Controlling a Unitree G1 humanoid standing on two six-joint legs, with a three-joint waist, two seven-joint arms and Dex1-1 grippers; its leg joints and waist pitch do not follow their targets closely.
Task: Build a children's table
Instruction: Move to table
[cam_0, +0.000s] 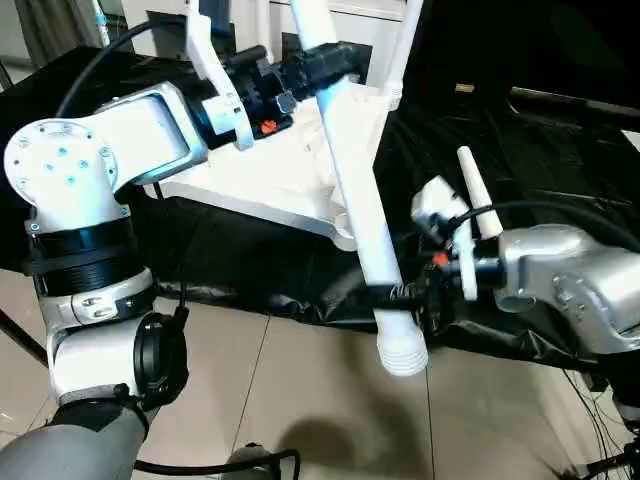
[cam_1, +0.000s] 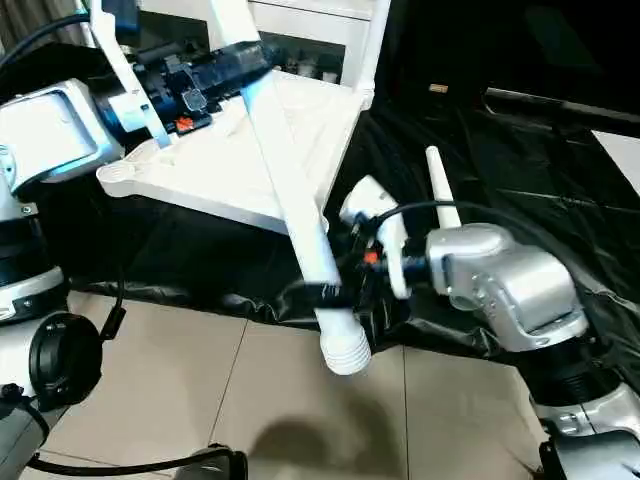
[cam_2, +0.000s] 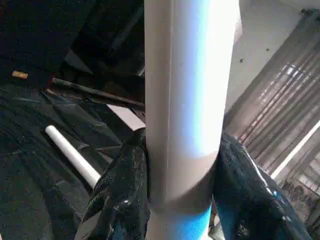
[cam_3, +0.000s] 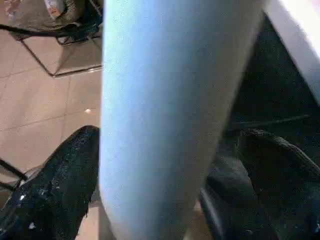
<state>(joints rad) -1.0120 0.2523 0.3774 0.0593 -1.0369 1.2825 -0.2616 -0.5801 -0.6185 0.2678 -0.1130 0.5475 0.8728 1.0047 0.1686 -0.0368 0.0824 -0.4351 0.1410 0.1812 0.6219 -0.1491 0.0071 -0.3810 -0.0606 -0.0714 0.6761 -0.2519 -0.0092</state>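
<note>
The white table top lies with its ribbed underside up on a black cloth. One white leg slants across it, its ridged end hanging out over the floor. My left gripper is shut on this leg's upper part, both black fingers pressing its sides. My right gripper is open around the leg just above the ridged end, with a gap beside its fingers. A second leg lies loose on the cloth to the right. A third leg stands up at the top's far corner.
The black cloth covers the work surface, and its front edge drops to a tiled floor. A round corner socket sticks out at the top's near left. Black cables trail over both arms. White furniture stands behind.
</note>
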